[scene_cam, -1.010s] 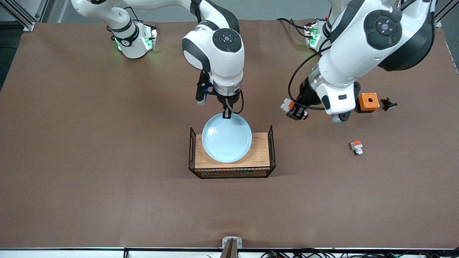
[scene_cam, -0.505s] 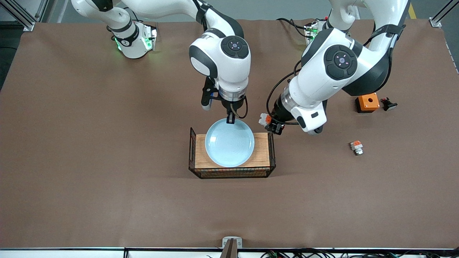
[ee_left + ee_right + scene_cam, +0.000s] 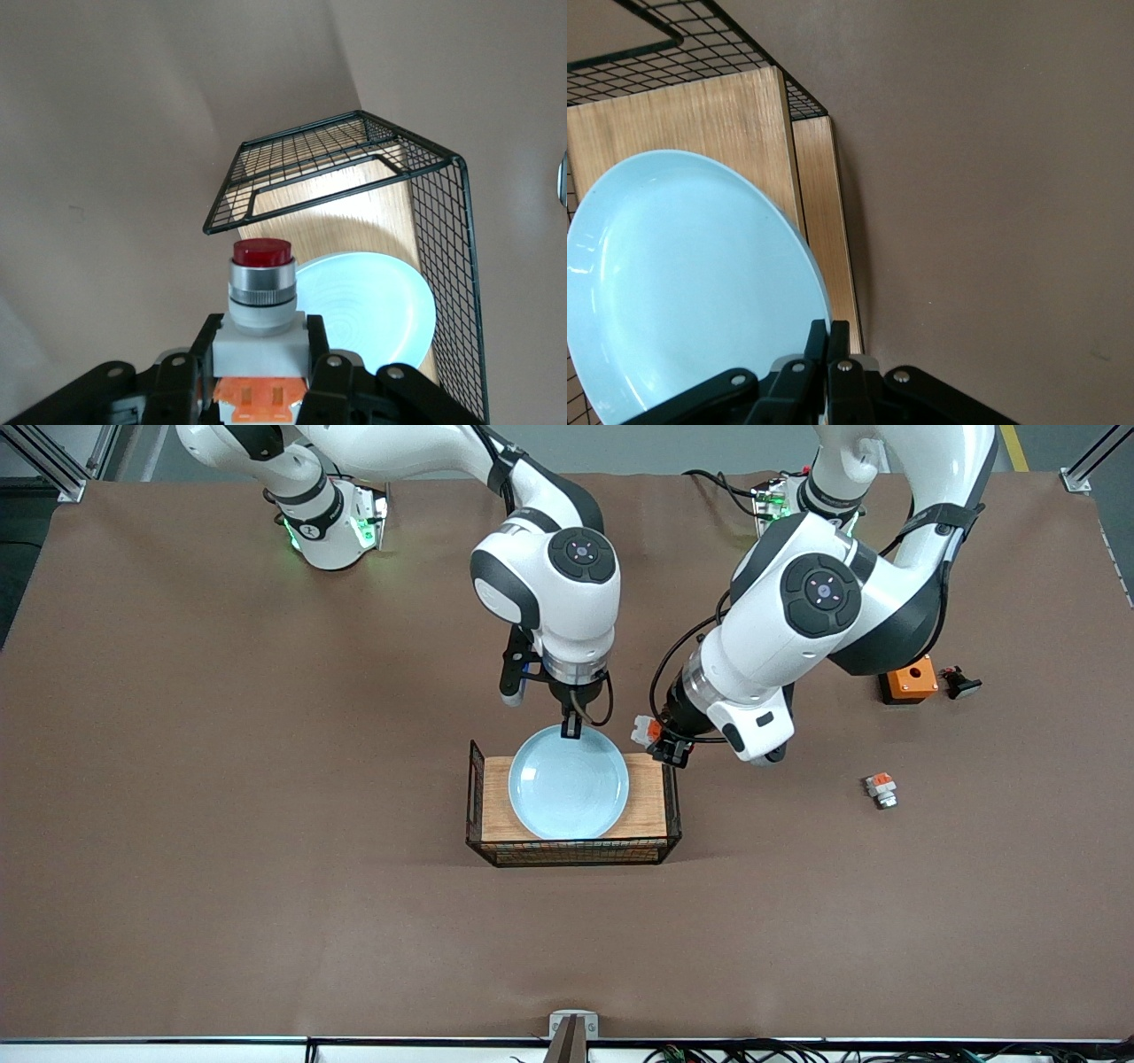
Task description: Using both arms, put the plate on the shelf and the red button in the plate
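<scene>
Meanwhile the left gripper (image 3: 663, 749), clamped on the small white-and-orange red button (image 3: 260, 297), swung in from the right-hand parts to the wire end of the wood-floored mesh tray (image 3: 651, 797). Right gripper (image 3: 571, 731), pinching the rim of the round pale-blue plate (image 3: 569, 782), lowered it further over the tray. Both placements looked close; neither released yet.

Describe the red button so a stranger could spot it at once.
Find the wire-sided wooden rack at mid-table, with the plate over it. At the rack's end toward the left arm, the left end effector is shut on the red button. Its dark red tip sets it apart from the silvery-tipped twin lying loose on the table.
</scene>
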You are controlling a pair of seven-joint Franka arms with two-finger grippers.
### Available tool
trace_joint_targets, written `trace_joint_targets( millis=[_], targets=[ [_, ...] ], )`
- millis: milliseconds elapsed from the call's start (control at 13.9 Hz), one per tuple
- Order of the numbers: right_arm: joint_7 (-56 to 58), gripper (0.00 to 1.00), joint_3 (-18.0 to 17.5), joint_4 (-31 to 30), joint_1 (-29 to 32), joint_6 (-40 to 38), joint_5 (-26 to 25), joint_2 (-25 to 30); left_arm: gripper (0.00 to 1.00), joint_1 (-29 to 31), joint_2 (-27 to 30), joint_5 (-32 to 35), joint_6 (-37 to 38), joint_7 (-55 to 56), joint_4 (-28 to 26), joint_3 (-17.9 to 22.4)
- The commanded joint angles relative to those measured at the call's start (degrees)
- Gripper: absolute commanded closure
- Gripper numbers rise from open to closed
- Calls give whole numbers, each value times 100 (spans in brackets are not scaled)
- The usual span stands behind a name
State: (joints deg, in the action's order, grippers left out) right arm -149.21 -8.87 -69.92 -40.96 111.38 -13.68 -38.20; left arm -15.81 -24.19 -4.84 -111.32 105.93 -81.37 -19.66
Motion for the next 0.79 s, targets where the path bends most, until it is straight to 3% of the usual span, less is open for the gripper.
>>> trace_joint_targets(
  millis=[0,72,216,289,361,721],
  targets=[
    [-179,99,69,216,-88,41,-162,-170,68,-115,-208,176,-30,182,279,50],
    [-170,95,69,207,-88,50,-162,-170,68,-150,-270,176,-30,209,358,50],
    [-39,46,61,207,-79,59,-318,-170,68,-186,-341,202,-48,218,420,76],
    [-21,15,60,225,-79,76,-407,-170,68,-186,-350,229,-83,227,420,68],
    [-29,0,60,242,-79,85,-408,-170,68,-186,-367,264,-100,218,420,68],
    [-12,0,52,312,-35,68,-399,-161,68,-238,-543,282,-416,349,429,77]
  ],
)
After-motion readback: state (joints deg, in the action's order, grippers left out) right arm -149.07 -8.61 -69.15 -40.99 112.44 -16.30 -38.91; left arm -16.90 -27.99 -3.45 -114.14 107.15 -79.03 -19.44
